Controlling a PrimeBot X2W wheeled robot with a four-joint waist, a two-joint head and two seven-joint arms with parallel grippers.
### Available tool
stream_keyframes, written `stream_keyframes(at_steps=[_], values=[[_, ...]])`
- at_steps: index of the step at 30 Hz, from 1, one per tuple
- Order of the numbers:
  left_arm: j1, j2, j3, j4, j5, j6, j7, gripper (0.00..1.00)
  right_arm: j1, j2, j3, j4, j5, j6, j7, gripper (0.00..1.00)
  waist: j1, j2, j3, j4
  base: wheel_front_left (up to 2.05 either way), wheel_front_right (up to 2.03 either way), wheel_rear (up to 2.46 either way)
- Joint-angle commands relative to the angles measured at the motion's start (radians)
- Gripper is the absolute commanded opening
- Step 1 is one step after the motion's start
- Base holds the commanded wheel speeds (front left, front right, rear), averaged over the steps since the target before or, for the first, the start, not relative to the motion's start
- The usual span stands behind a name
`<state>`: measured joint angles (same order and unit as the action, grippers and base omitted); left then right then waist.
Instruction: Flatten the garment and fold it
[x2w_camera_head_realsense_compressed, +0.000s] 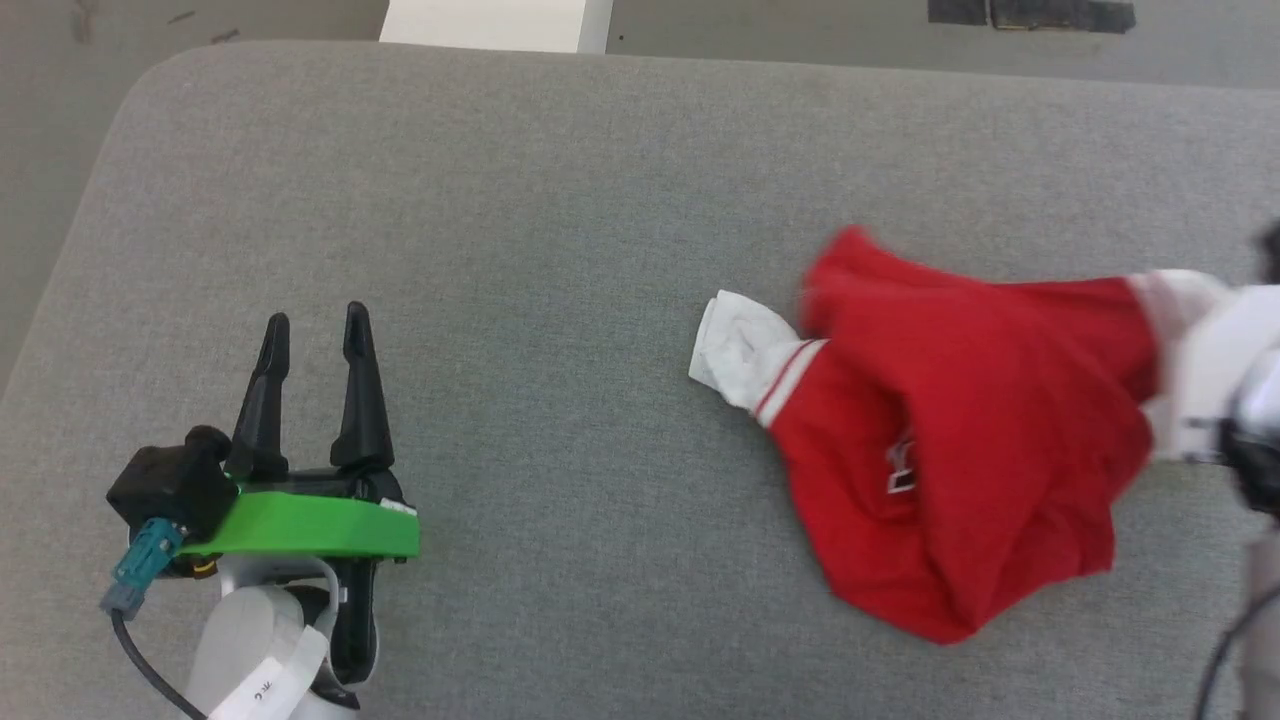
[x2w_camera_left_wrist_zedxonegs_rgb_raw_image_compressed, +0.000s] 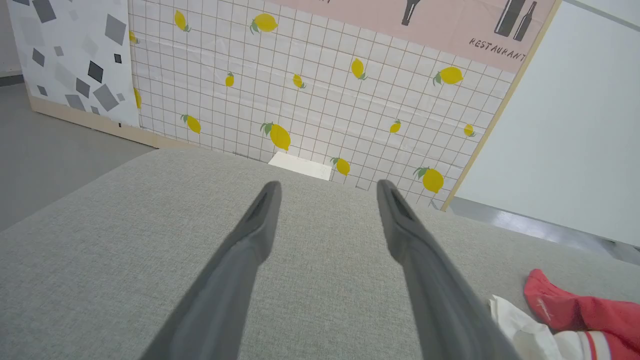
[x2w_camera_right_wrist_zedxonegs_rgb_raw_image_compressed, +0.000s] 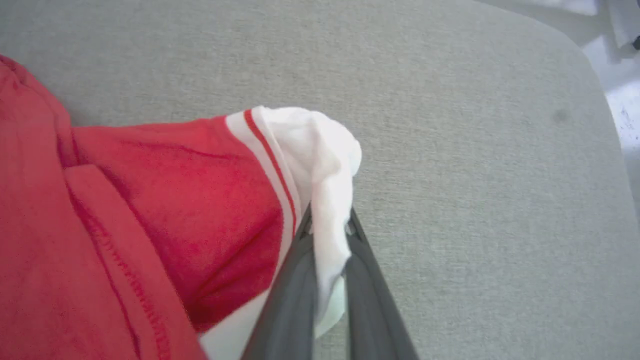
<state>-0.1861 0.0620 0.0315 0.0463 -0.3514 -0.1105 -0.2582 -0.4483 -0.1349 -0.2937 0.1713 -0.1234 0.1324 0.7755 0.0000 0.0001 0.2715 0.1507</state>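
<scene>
The garment (x2w_camera_head_realsense_compressed: 960, 440) is a red shirt with white sleeves, lying crumpled on the right half of the grey cushioned surface (x2w_camera_head_realsense_compressed: 560, 250). One white sleeve (x2w_camera_head_realsense_compressed: 740, 350) with striped trim sticks out to its left. My right gripper (x2w_camera_right_wrist_zedxonegs_rgb_raw_image_compressed: 327, 227) is shut on the other white sleeve (x2w_camera_right_wrist_zedxonegs_rgb_raw_image_compressed: 325, 165), pinching the cloth between its fingers; in the head view that arm is blurred at the right edge. My left gripper (x2w_camera_head_realsense_compressed: 315, 330) rests open at the lower left, far from the shirt, with nothing between its fingers (x2w_camera_left_wrist_zedxonegs_rgb_raw_image_compressed: 260, 215). The garment's corner (x2w_camera_left_wrist_zedxonegs_rgb_raw_image_compressed: 575, 310) shows at the left wrist view's lower right.
The grey surface has a rounded far-left corner and bare room in its middle and left. Beyond its far edge stand a small white block (x2w_camera_head_realsense_compressed: 495, 25) and a lemon-patterned tiled wall (x2w_camera_left_wrist_zedxonegs_rgb_raw_image_compressed: 320, 85). Grey floor (x2w_camera_head_realsense_compressed: 60, 120) lies to the left.
</scene>
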Motion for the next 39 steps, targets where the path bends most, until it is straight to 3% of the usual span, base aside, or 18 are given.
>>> stream_keyframes(at_steps=[1, 5, 6, 7, 12, 18, 24, 29, 32, 36, 39], values=[[-0.012, -0.005, 0.003, 0.003, 0.003, -0.007, -0.004, 1.00, 0.030, -0.008, -0.047, -0.021, -0.023, -0.002, -0.002, 0.00, 0.0000, -0.0001, -0.007, -0.004, 0.00, 0.00, 0.00], [-0.006, -0.008, 0.002, 0.017, 0.000, -0.010, -0.004, 1.00, 0.104, 0.004, -0.174, -0.048, -0.060, -0.002, 0.040, 0.00, 0.0000, -0.0001, -0.022, -0.008, 0.00, 0.00, 0.00], [-0.003, -0.008, 0.003, 0.021, 0.000, -0.010, -0.004, 1.00, 0.117, 0.017, -0.188, -0.054, -0.057, -0.002, 0.049, 0.83, 0.0000, -0.0001, -0.027, -0.011, 0.00, 0.00, 0.00], [0.000, -0.008, 0.006, 0.024, 0.001, -0.011, -0.004, 1.00, 0.123, 0.026, -0.195, -0.062, -0.050, -0.002, 0.041, 1.00, 0.0000, -0.0001, -0.031, -0.015, 0.00, 0.00, 0.00], [0.008, -0.010, 0.010, 0.044, 0.001, -0.012, -0.004, 1.00, 0.102, 0.063, -0.229, -0.132, 0.011, -0.002, -0.124, 1.00, 0.0000, -0.0001, -0.060, -0.029, 0.00, 0.00, 0.00], [-0.005, -0.011, -0.016, 0.073, -0.019, -0.012, -0.003, 1.00, 0.134, 0.083, -0.194, -0.210, 0.144, -0.002, -0.348, 1.00, 0.0000, -0.0001, -0.103, -0.045, 0.00, 0.00, 0.00], [-0.139, -0.011, -0.074, 0.130, -0.077, 0.029, 0.076, 1.00, 0.229, 0.084, -0.167, -0.222, 0.285, -0.002, -0.441, 1.00, 0.0000, -0.0001, -0.107, -0.075, 0.00, 0.00, 0.00], [-0.390, -0.012, -0.233, 0.265, -0.135, 0.047, 0.304, 1.00, 0.271, 0.084, -0.114, -0.221, 0.312, -0.002, -0.456, 1.00, 0.0000, -0.0001, -0.075, -0.135, 0.00, 0.00, 0.00], [-0.493, -0.012, -0.351, 0.354, -0.151, 0.039, 0.507, 1.00, 0.268, 0.085, -0.102, -0.216, 0.312, -0.002, -0.462, 1.00, 0.0000, -0.0001, -0.056, -0.172, 0.00, 0.00, 0.00], [-0.560, -0.011, -0.477, 0.438, -0.155, 0.026, 0.769, 1.00, 0.266, 0.085, -0.094, -0.211, 0.311, -0.002, -0.468, 1.00, 0.0000, -0.0001, -0.031, -0.217, 0.00, 0.00, 0.00], [-0.581, 0.007, -0.512, 0.458, -0.142, 0.027, 0.869, 1.00, 0.263, 0.085, -0.100, -0.208, 0.309, -0.002, -0.478, 1.00, 0.0000, -0.0001, -0.015, -0.242, 0.00, 0.00, 0.00]])
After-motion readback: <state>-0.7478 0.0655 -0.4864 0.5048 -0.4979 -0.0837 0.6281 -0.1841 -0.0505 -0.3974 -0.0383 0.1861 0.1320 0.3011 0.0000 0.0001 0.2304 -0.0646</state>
